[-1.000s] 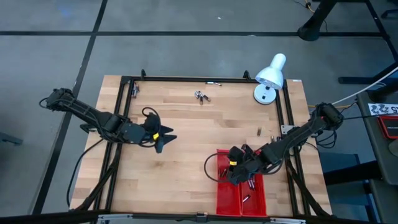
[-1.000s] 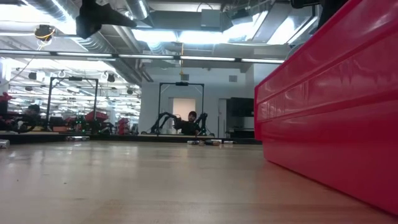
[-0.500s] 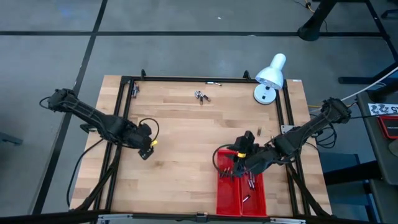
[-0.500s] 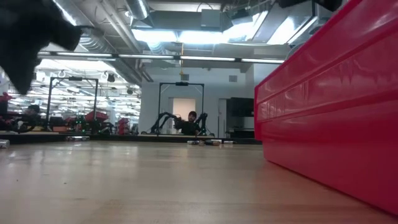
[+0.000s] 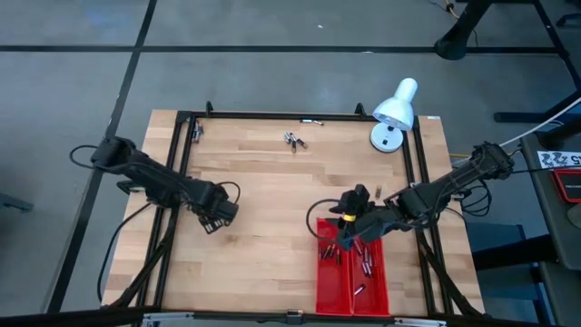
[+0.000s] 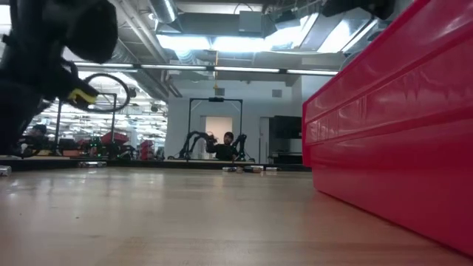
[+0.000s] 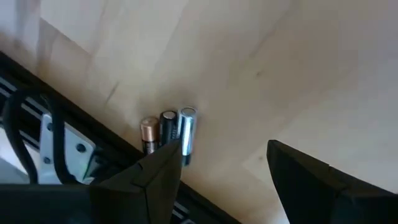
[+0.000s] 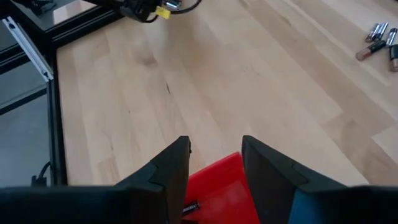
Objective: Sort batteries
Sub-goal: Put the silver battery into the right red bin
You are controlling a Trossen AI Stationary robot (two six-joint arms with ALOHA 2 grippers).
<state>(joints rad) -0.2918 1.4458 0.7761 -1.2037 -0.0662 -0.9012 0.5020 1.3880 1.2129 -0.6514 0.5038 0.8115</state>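
We see left gripper (image 7: 217, 165) part open, empty, over table (image 5: 272, 182) left side. Right gripper (image 8: 214, 165) parted, empty, above red tray (image 5: 352, 282) w/ batteries (image 5: 363, 268).

A white desk lamp (image 5: 394, 113) stands at the far right corner of the light wooden table (image 5: 272, 182), which is edged by a black metal frame (image 5: 186, 145). Grey floor (image 5: 272, 54) surrounds it. In the low view, a person (image 6: 228, 139) sits far back in the workshop, under bright ceiling lights (image 6: 214, 43).
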